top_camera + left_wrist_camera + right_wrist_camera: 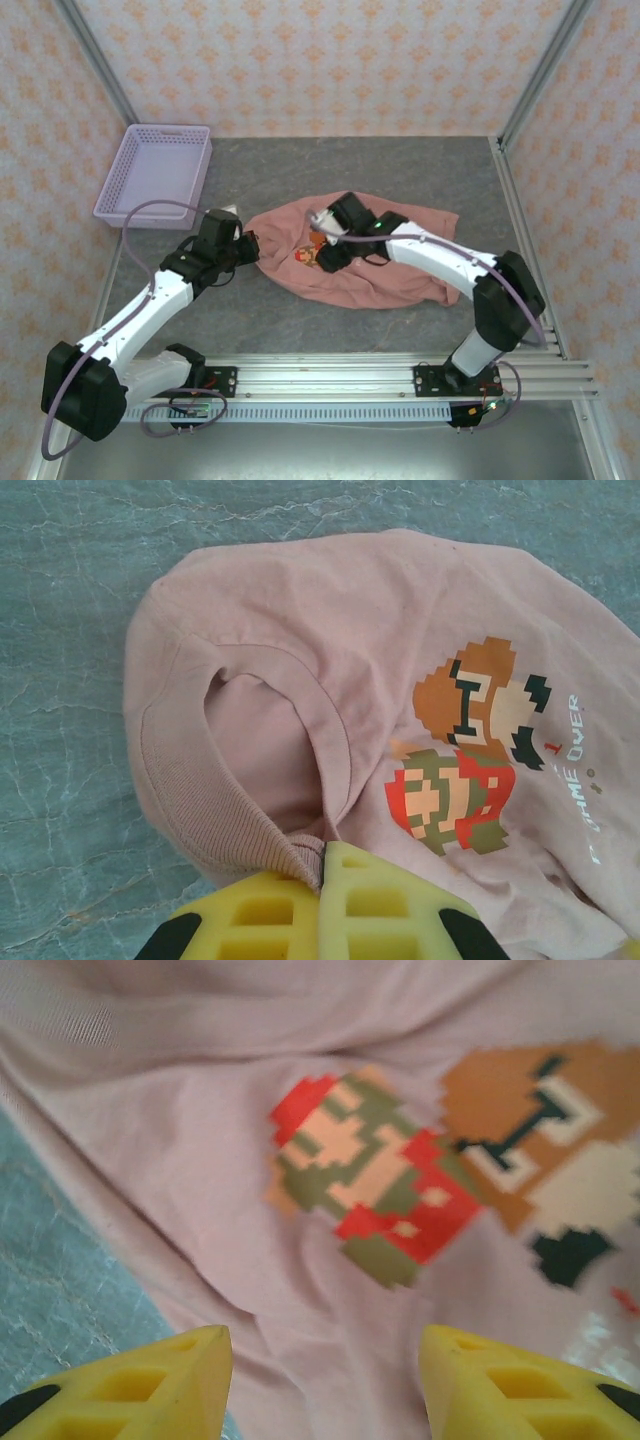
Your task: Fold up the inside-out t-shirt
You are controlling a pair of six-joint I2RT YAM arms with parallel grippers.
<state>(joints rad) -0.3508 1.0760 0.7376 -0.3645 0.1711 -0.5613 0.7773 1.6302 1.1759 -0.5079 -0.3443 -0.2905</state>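
Top external: two arms bend inward to one t-shirt (400, 275); left tool (322, 865) pinches its collar (200, 810) (ribbed edge), right tool (322, 1340) gapes above its print (370, 1200).

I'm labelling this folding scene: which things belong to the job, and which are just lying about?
Job:
t-shirt
left gripper, pinching the collar
right gripper, open over the print

Lying about:
lavender basket, apart from the shirt

Your t-shirt (400, 275) lies crumpled mid-tabletop (400, 175); left end effector (252, 246) at its left edge, right end effector (326, 258) by the print (302, 258); basket (155, 175) far-left.
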